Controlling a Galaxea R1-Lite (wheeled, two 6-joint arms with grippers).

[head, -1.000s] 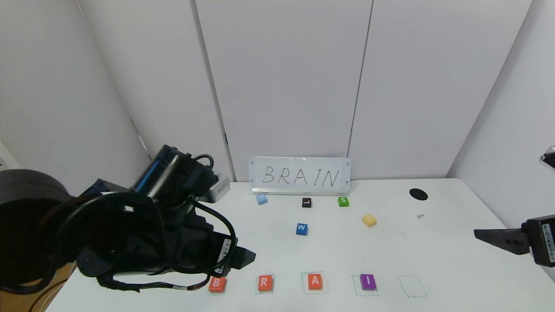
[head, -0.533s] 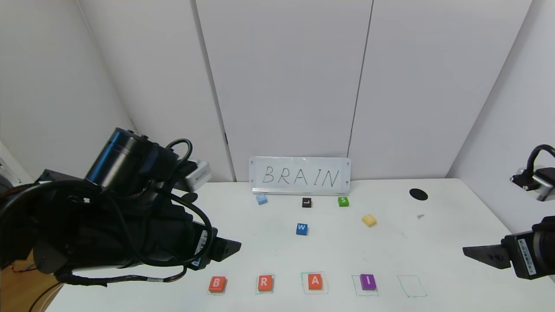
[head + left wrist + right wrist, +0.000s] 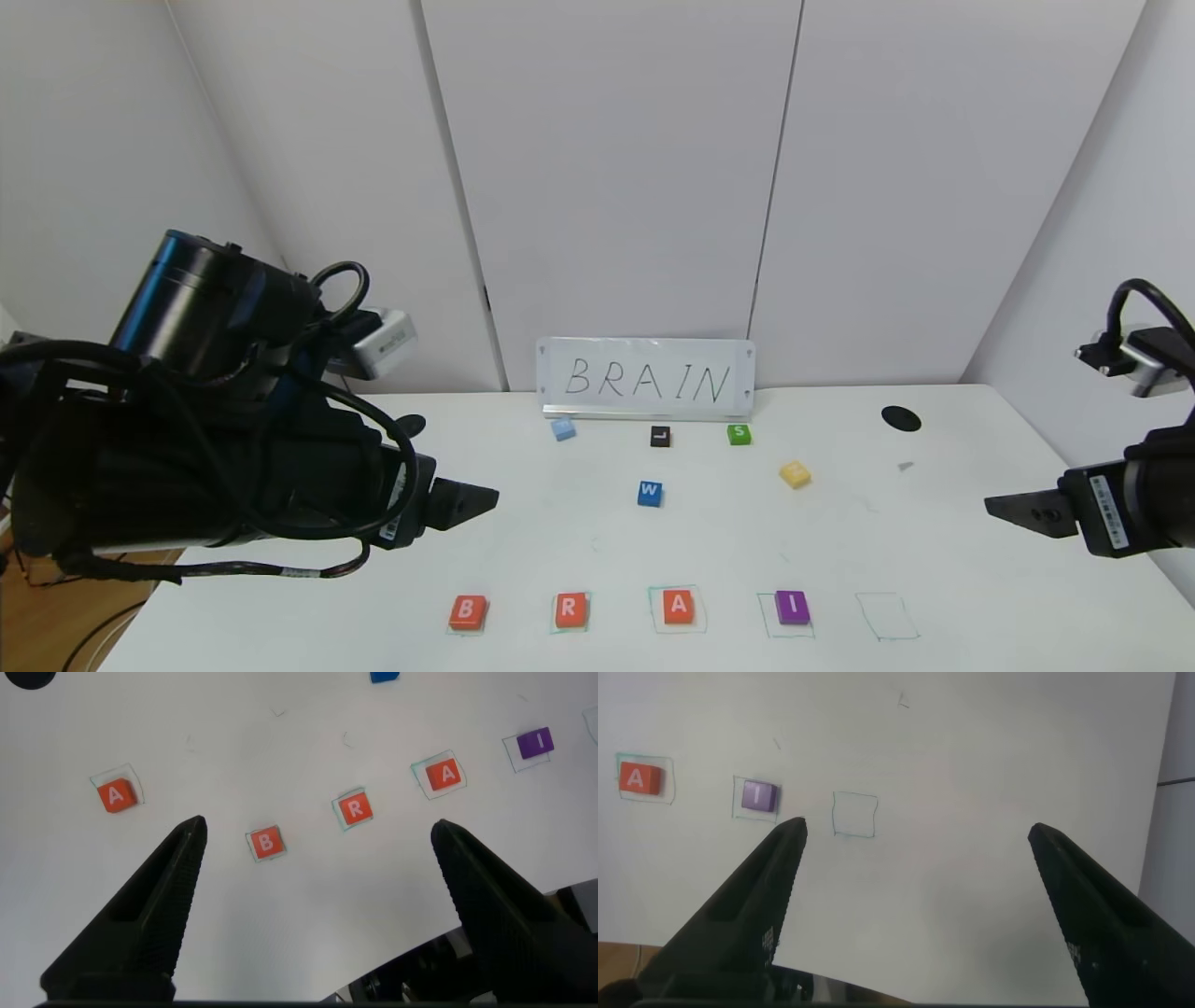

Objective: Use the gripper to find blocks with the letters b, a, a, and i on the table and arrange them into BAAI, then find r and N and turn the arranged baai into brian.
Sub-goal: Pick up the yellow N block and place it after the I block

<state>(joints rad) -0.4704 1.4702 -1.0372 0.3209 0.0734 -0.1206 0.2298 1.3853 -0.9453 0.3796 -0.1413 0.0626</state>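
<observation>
With four letters lined up along the near edge of the white table (image 3: 934,523), both arms hang clear of the row, fingers spread wide and holding nothing. The left gripper (image 3: 467,504) hovers above the table behind the orange B (image 3: 468,611); the right gripper (image 3: 1013,511) waits over the far right side. Beside the B sit the orange R (image 3: 570,609), an orange A (image 3: 679,605) and the purple I (image 3: 793,607), each in or on a thin green drawn square, with one empty square (image 3: 888,616) at the right end. A second orange A (image 3: 116,795), seen only from the left wrist camera, lies apart beyond the B. The yellow N (image 3: 794,474) rests farther back, near the green S (image 3: 739,434), well apart from the row. A sign (image 3: 646,377) at the back wall reads BRAIN.

The step in hand appears to be fetching the N for the vacant square, and the right arm looks better placed. Doing it well would mean dropping squarely over the slightly turned block, aligning the fingers with its flat sides, lifting clear of the S, and setting it inside the green outline without nudging the I.
</observation>
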